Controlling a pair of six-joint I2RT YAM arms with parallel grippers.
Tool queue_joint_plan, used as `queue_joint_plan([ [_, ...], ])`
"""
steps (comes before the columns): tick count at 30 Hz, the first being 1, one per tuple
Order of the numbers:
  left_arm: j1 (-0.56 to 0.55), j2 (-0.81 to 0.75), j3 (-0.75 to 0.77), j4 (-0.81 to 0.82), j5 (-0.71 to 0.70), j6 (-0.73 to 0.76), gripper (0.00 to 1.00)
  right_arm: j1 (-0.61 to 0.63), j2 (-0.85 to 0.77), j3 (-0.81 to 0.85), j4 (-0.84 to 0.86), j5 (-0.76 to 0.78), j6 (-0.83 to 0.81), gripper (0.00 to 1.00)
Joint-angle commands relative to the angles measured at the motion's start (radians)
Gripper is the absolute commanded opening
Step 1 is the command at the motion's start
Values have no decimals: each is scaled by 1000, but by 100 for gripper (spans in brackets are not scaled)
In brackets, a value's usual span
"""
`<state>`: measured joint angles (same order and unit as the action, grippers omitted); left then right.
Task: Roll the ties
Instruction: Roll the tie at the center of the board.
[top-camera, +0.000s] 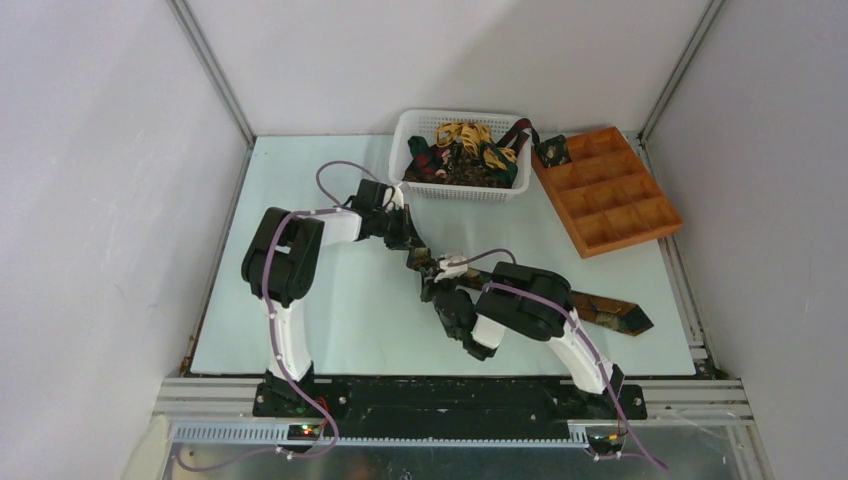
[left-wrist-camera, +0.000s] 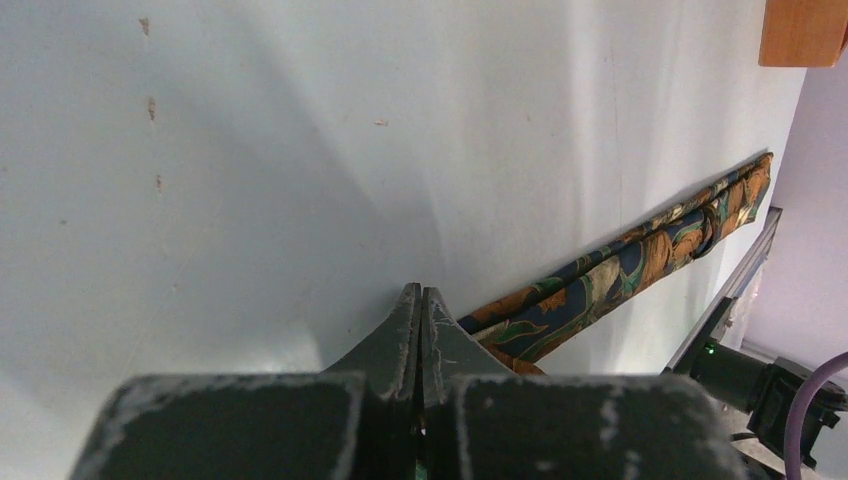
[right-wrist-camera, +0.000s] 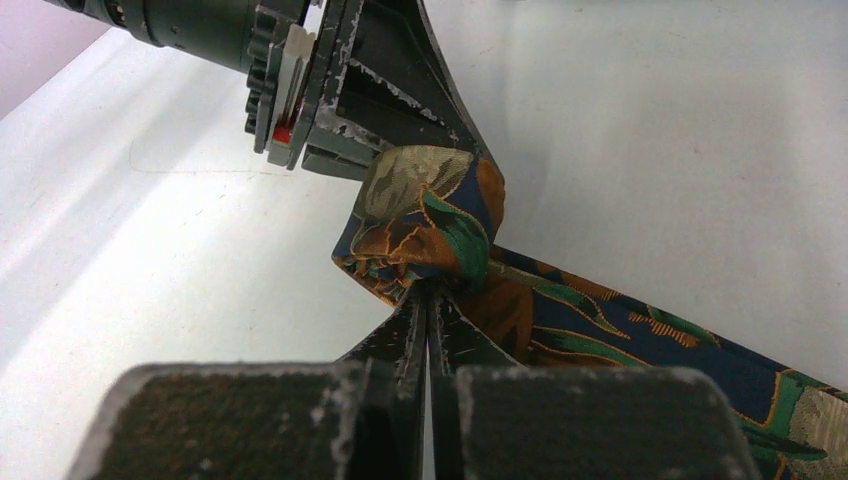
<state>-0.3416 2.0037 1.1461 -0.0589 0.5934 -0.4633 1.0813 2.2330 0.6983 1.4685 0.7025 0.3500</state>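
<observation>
**A:** We look down on a pale green table (top-camera: 300, 320) boxed in by white walls. At the far side stands a white basket (top-camera: 455, 191) heaped with loose ties (top-camera: 465, 150) in yellow-gold, maroon and green. Just right of it lies a wooden compartment tray (top-camera: 620, 215), with a dark rolled tie (top-camera: 552, 151) in its far-left compartment.

**B:** And the arms?

**A:** Both reach to the middle of the table. The left gripper (top-camera: 418, 255) and the right gripper (top-camera: 437, 282) meet tip to tip at the far-left end of a patterned tie (top-camera: 605, 312). From there the tie runs toward the near right, and its pointed end lies flat.

**B:** What do we get from the left wrist?

**A:** Its fingers (left-wrist-camera: 405, 330) are pressed flat together, with no gap between them. The patterned tie (left-wrist-camera: 640, 255) stretches away across the table from beside one finger. We cannot tell whether any cloth sits between the fingers. A corner of the tray (left-wrist-camera: 800, 30) shows at the edge.

**B:** And the right wrist?

**A:** Its fingers (right-wrist-camera: 445, 325) are closed as well. The tie's folded end (right-wrist-camera: 430, 215) puckers into their tips, so we read it as pinched there. That fold stands up off the table and touches the tips of the left gripper (right-wrist-camera: 455, 140) just beyond. The rest of the tie lies flat on the table.
</observation>
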Motion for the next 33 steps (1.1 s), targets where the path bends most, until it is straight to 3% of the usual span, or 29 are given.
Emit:
queue_joint_plan([
  [1, 5, -5, 21, -49, 5, 51, 0, -14, -25, 2, 47, -6, -16, 0],
  [33, 5, -4, 32, -68, 52, 77, 0, -31, 35, 75, 49, -17, -69, 0],
])
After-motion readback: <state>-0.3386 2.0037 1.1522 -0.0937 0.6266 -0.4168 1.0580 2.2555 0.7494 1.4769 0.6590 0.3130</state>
